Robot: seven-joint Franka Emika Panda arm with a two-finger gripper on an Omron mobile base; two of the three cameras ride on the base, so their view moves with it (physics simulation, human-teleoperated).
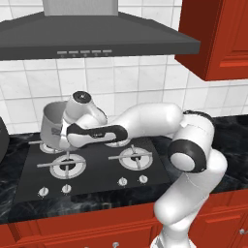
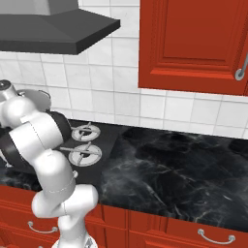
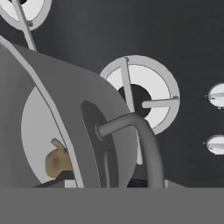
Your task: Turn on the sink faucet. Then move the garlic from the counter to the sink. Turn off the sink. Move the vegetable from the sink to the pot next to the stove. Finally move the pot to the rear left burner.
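The small grey metal pot (image 1: 50, 127) stands at the rear left of the black stove (image 1: 97, 169), over the rear left burner (image 1: 48, 147). I cannot tell whether its base touches the burner. My gripper (image 1: 62, 131) is at the pot's right side, open around its rim. In the hand view the pot's wall (image 3: 94, 131) and its curved handle (image 3: 140, 131) fill the left and centre. The tan-brown garlic (image 3: 57, 161) lies on the pot's pale floor. The pot's rim (image 2: 38, 93) also peeks out behind my arm in the right base view.
Silver burners sit at the front left (image 1: 68, 165) and front right (image 1: 134, 157), with small knobs (image 1: 123, 181) along the stove's front. A grey hood (image 1: 92, 36) hangs overhead, with a red wall cabinet (image 1: 218, 38) to its right. Black marble counter (image 2: 174, 169) stretches right of the stove.
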